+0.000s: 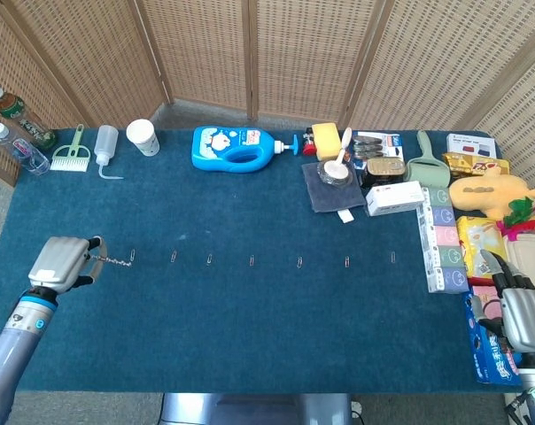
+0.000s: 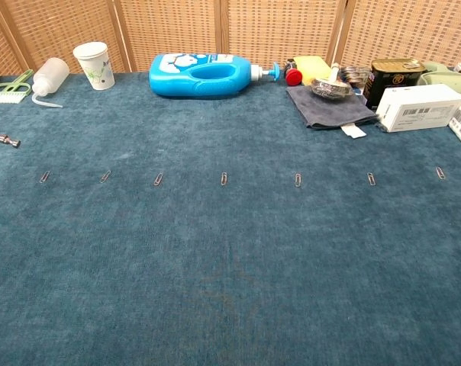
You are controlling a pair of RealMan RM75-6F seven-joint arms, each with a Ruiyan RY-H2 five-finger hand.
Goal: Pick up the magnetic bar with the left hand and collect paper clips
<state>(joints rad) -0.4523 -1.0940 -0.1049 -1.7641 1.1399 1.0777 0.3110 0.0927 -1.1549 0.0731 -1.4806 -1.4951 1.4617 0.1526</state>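
Now my left hand (image 1: 60, 263) grips the magnetic bar (image 1: 116, 260), its free tip just beside the nearest paper clip (image 1: 132, 256) (the rest trail off rightward). My right hand (image 1: 521, 317) rests far right; grip state unclear.

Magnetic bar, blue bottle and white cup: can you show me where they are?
magnetic bar (image 1: 117, 260), head view, middle of its shaft
blue bottle (image 1: 236, 148), head view, its body
white cup (image 1: 143, 137), head view, its side

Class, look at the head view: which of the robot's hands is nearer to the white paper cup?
Left. The left hand sits below the white paper cup; the right hand is across the table.
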